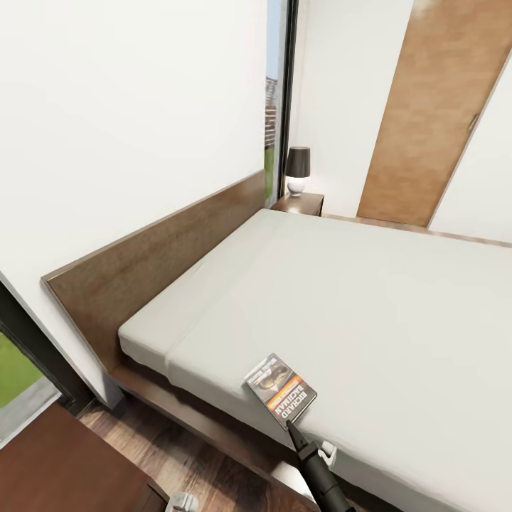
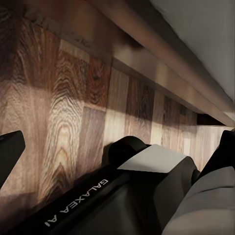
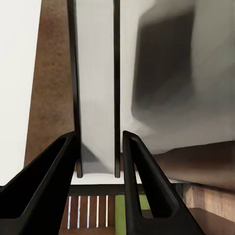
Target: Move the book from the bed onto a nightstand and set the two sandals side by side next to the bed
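- Plainly, in the head view the book (image 1: 280, 388) is held above the bed (image 1: 370, 306) by the right gripper, near the mattress edge on the robot's side, cover up with its orange band showing.
- So the first step is not done: the book is in the right gripper, not on a nightstand.
- A nightstand (image 1: 300, 203) stands at the far end of the headboard (image 1: 163, 263), carrying a small lamp (image 1: 298, 169); it is well apart from the book.
- A nearer reddish-brown tabletop (image 1: 64, 462) shows at the lower left corner, likely the other nightstand (I judge it the closer drop-off).
- The right gripper (image 1: 291, 427) reaches up from the bottom edge, its dark tip holding the book's near edge.
- From here I cannot tell how wide its fingers stand.
- In the left wrist view the wood-plank floor (image 2: 73, 98) runs beside the dark bed frame (image 2: 161, 63).
- Dark finger tips show at either side, well apart, with nothing between them: the left gripper (image 2: 117, 147) is spread and holds nothing.
- In the right wrist view the right fingers (image 3: 147, 186) stand apart, clamped on the book.
- Pale surface lies ahead of them; the scene is hard to read there.
- Left to do, as I judge it: carry the book to a nightstand, then both sandals.
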